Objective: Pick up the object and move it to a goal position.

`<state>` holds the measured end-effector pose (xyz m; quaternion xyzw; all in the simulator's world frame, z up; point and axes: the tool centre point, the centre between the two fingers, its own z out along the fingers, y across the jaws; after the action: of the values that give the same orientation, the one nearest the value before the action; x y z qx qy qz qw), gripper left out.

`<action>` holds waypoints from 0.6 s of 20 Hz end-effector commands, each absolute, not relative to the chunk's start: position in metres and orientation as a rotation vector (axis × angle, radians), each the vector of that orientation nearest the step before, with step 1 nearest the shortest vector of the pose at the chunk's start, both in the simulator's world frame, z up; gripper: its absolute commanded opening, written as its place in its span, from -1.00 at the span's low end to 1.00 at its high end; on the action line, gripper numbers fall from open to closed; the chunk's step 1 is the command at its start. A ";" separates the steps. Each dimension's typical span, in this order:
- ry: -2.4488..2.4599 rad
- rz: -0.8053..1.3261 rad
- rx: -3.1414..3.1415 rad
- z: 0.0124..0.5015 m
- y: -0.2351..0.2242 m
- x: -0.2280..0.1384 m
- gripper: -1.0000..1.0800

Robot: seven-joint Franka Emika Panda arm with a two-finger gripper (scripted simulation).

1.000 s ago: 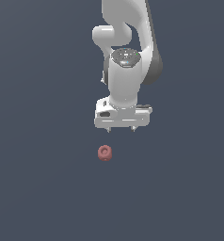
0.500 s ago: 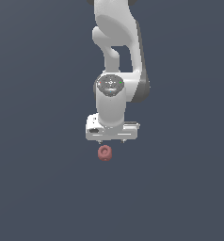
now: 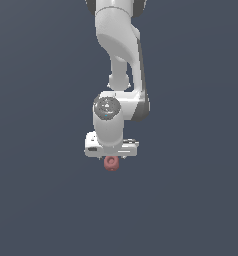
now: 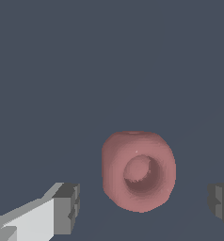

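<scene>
The object point(image 3: 111, 164) is a small dusty pinkish-red rounded lump with a central hole, lying on the dark grey surface. In the exterior view it shows just below the white hand of my arm, partly covered by it. My gripper point(image 3: 111, 156) is low over it. In the wrist view the object point(image 4: 138, 172) lies between my two fingers point(image 4: 67, 208), which stand wide apart with a gap on each side. The gripper point(image 4: 144, 204) is open and touches nothing.
The dark grey surface point(image 3: 41, 200) stretches flat all around. The white arm point(image 3: 118, 55) rises above the gripper to the top of the exterior view. No goal marker shows.
The arm has moved toward the exterior view's left and come down, so the gripper now straddles the object. The object has not moved.
</scene>
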<state>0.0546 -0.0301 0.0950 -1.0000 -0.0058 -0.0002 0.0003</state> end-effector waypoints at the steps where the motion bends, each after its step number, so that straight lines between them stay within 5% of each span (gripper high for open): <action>1: -0.018 -0.001 -3.141 0.092 -0.032 0.056 0.92; 12: -0.017 0.001 -3.141 0.062 -0.032 0.055 0.92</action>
<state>0.0552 -0.0323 0.0708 -1.0000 -0.0054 -0.0003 0.0000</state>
